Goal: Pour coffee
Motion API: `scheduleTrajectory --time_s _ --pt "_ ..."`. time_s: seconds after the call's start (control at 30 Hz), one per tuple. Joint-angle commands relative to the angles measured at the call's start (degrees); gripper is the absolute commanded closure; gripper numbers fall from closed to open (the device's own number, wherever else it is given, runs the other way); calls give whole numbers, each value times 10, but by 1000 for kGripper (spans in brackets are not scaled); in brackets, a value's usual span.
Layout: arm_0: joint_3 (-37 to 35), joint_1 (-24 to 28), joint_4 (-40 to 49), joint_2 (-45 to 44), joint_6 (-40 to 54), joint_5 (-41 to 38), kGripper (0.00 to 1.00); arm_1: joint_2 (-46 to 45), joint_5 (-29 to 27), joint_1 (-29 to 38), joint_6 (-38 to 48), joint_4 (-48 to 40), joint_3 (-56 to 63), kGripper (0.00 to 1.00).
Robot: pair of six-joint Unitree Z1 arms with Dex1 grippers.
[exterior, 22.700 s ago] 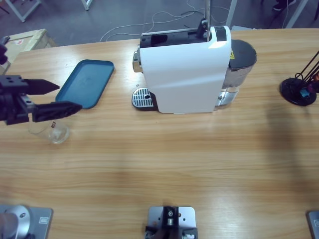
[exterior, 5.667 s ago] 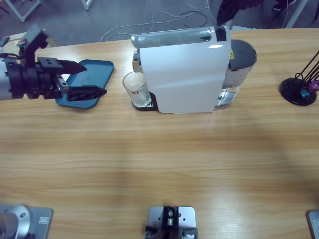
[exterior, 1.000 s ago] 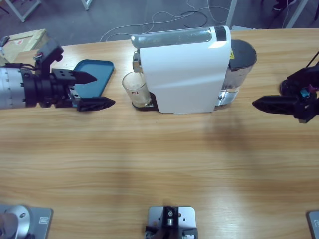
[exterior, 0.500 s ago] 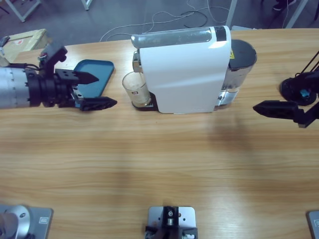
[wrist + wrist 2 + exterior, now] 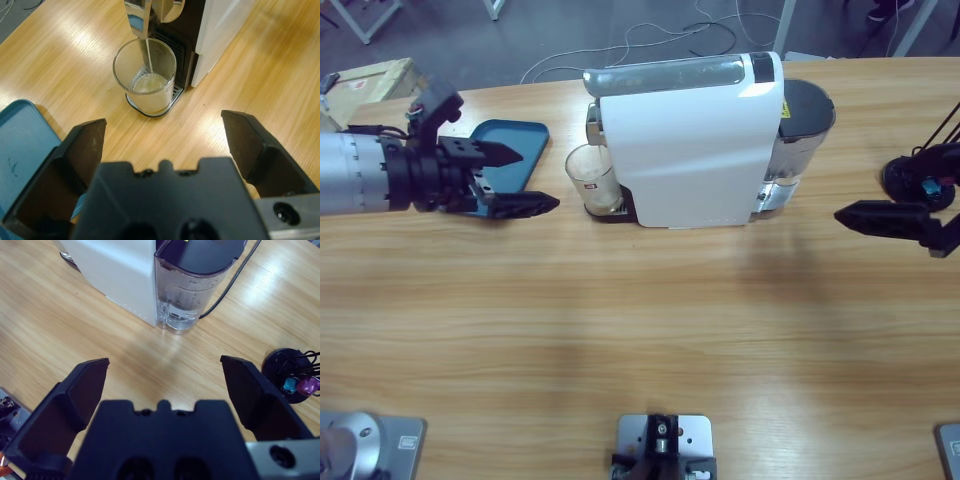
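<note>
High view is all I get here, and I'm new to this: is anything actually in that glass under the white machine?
Observer: Yes. The left wrist view shows a shallow layer of tan coffee at the bottom of the glass, with a thin stream falling into it from the spout.
Operator: Is the claw on the left touching the glass?
Observer: No. The left gripper is open and short of the glass, with bare table between them.
Operator: And the claw on the right, what does it face?
Observer: The right gripper is open and empty, facing the machine's clear water tank, which has a black cable beside it.
</note>
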Motion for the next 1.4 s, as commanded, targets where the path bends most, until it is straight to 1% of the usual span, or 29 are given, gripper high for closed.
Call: scheduleTrajectory --time_s 0.03,0.13,0.23,0.33,0.47,0.6,0.73,0.87,1.07,1.23,1.4 --pt "28 -2 -29 25 9 -8 4 -24 -1 5 -6 3 20 0" --pt "34 -1 -72 46 10 -3 4 -34 2 5 -6 21 20 0" --pt "35 -1 -116 77 9 -16 4 -38 3 5 -6 36 20 0" --pt "43 11 -148 93 11 -86 4 -36 3 5 -7 36 17 0" --pt "43 40 -206 130 36 -129 4 -27 3 5 -7 35 25 0" --pt "43 59 -247 166 60 -131 4 -30 2 5 -7 31 45 0" --pt "43 60 -280 200 71 -131 4 -30 3 5 -7 24 54 0" --pt "49 60 -323 227 70 -175 4 -18 4 5 -7 10 54 0" --pt "64 60 -337 242 70 -188 4 5 5 5 -5 -10 54 0" --pt "66 60 -371 259 68 -186 4 3 5 5 -5 -11 56 0" --pt "69 60 -383 262 67 -182 4 5 5 5 -5 -12 56 0"
